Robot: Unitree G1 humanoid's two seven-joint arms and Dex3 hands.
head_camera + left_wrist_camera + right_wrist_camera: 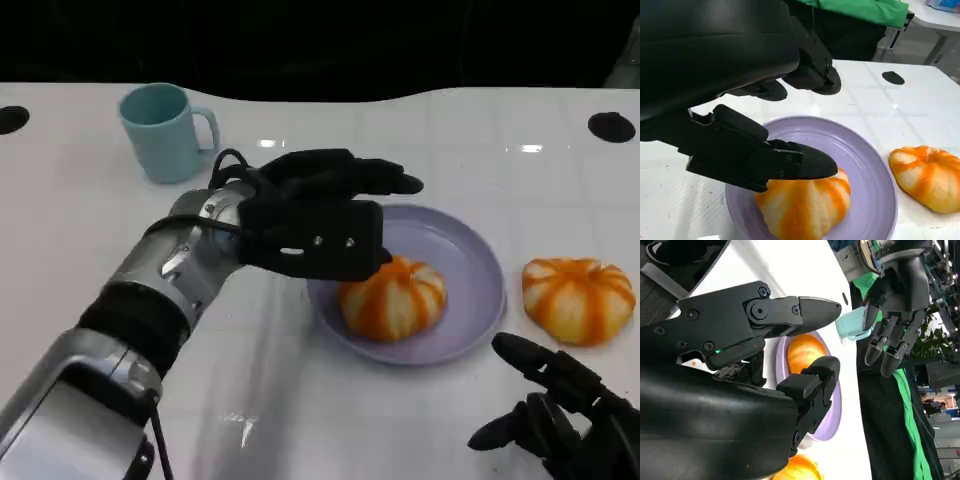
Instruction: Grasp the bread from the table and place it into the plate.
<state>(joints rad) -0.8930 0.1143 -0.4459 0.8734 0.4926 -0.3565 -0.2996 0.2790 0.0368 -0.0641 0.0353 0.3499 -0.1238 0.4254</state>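
Left hand (318, 215) hovers above the purple plate (470, 262), fingers spread, holding nothing. One orange-striped bread (392, 298) sits in the plate — a second bread (578, 297) lies on the white table (80, 210) beside it. Right hand (560, 412) rests nearby, fingers apart and empty.

A white table (90, 200) with faint grid lines carries a light teal mug (160, 130) at about 10 o'clock, upright, its handle turned toward 3 o'clock. A round black hole (611, 126) sits in the tabletop at 2 o'clock; a second, partly cut off, hole (12, 118) lies at the 9 o'clock edge. Ceiling light glints off the surface near 1 o'clock. Beyond the far edge the room is dark. In the left wrist view, green fabric (865, 9) lies past the table's far edge.
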